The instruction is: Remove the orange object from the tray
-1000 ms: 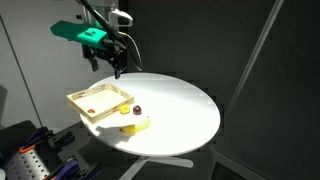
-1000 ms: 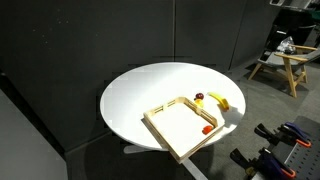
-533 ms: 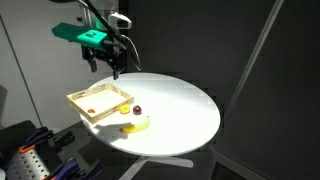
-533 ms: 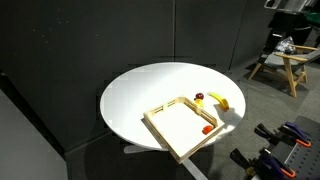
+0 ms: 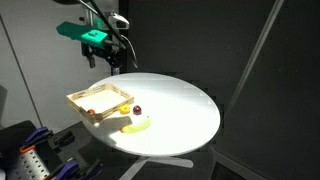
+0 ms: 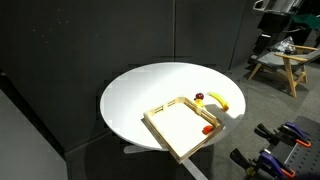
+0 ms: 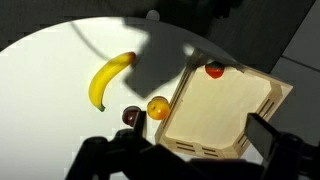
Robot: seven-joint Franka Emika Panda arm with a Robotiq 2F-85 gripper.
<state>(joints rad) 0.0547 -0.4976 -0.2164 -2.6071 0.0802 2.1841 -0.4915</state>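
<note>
Tool [image 7: 185, 150] dark and cut off at wrist-view edge, jaws wide, orange object [image 7: 214, 69] small, reddish, blurred, in tray [image 7: 225, 112] corner

Above the tray [image 7: 225, 105] all is open; its low walls hem the cornered orange object [image 7: 214, 70]. Banana [image 7: 108, 78], dark fruit [image 7: 132, 117] and yellow ball [image 7: 158, 108] crowd just outside one wall

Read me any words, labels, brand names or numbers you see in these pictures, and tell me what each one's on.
No text can be read anywhere.
The wooden tray, the orange object in it, the banana and the white table show no lettering.
The equipment near the floor in an exterior view is too small and dim to show any.
</note>
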